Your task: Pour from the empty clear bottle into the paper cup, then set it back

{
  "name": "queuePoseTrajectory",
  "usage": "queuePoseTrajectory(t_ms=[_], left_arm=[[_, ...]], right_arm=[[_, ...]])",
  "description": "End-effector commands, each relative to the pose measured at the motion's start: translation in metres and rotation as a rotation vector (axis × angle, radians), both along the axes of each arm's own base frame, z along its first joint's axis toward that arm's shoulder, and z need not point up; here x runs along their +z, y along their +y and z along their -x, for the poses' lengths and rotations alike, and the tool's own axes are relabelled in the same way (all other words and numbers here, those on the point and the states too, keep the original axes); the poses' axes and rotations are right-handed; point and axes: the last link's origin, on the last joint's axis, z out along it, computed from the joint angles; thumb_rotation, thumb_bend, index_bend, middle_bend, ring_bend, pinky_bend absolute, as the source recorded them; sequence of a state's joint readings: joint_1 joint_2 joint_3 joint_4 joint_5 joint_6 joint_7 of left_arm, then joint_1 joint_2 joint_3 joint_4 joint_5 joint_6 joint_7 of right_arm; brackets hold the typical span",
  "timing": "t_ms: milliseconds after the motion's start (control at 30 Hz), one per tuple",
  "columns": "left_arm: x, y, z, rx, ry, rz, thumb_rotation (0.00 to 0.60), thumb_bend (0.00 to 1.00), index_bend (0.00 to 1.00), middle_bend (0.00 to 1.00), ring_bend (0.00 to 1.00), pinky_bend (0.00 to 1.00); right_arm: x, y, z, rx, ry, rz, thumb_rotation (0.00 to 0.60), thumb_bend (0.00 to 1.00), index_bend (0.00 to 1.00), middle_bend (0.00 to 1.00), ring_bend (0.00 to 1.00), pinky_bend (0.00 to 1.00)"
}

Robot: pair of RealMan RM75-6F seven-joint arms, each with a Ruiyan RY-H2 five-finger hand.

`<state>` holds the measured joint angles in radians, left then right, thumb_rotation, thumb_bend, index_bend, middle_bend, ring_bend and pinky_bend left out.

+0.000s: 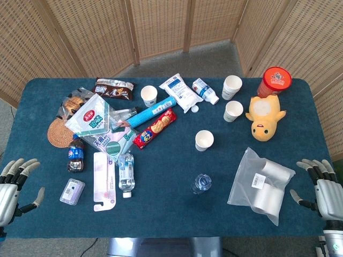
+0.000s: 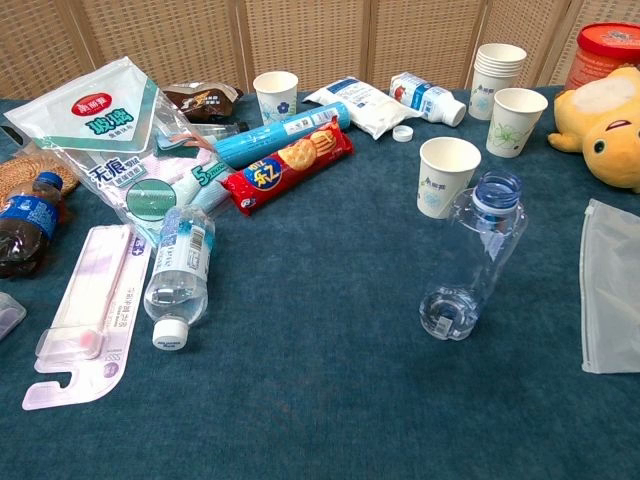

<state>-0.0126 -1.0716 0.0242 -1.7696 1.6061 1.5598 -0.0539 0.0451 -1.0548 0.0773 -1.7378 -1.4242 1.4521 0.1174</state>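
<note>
Plainly, the task stands either at its very start or at its very end: the empty clear bottle [image 2: 472, 262] stands upright and uncapped on the blue worktop [image 1: 161, 214], untouched. The nearest paper cup [image 2: 447, 176] sits just behind it in the chest view, upright and apart from it. Which of the several cups is meant I cannot tell, though this 1 is closest.

Both hands wait at the near corners, well apart from the bottle. The left hand [image 1: 15, 184] has its fingers spread and holds nothing; the right hand [image 1: 319, 184] is likewise spread and empty beside the frosted plastic bag [image 1: 261, 184].

If pouring is not yet done, the next move calls for 1 hand, probably the right, to reach in past the bag and close around the bottle's body. The thin plastic is light and likely to tip or slide under a careless touch, so an even grip matters before lifting and tilting its mouth over the cup.
</note>
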Motion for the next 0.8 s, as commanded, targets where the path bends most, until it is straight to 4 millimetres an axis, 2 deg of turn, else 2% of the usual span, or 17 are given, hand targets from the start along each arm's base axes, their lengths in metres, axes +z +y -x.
queuePoseTrajectory(t_ms=[33, 433, 633, 800], left_arm=[[-0.001, 0.001, 0.0, 0.001, 0.0, 0.005, 0.328, 0.49, 0.15, 0.17, 0.09, 0.02], [0.003, 0.004, -0.002, -0.007, -0.002, 0.0, 0.328, 0.49, 0.15, 0.17, 0.09, 0.02], [0.008, 0.006, -0.005, -0.012, -0.018, 0.001, 0.331, 0.49, 0.15, 0.17, 0.09, 0.02], [0.013, 0.01, -0.008, -0.023, -0.034, 0.005, 0.331, 0.49, 0.15, 0.17, 0.09, 0.02]], right_arm=[[-0.001, 0.0, 0.0, -0.002, -0.002, -0.001, 0.6, 0.29, 0.22, 0.19, 0.11, 0.05], [-0.002, -0.006, 0.004, 0.005, -0.062, -0.031, 0.6, 0.29, 0.22, 0.19, 0.11, 0.05], [-0.006, -0.013, 0.001, 0.037, -0.18, -0.06, 0.6, 0.29, 0.2, 0.19, 0.11, 0.05], [-0.011, -0.021, -0.004, 0.073, -0.367, -0.15, 0.6, 0.29, 0.17, 0.19, 0.08, 0.05]])
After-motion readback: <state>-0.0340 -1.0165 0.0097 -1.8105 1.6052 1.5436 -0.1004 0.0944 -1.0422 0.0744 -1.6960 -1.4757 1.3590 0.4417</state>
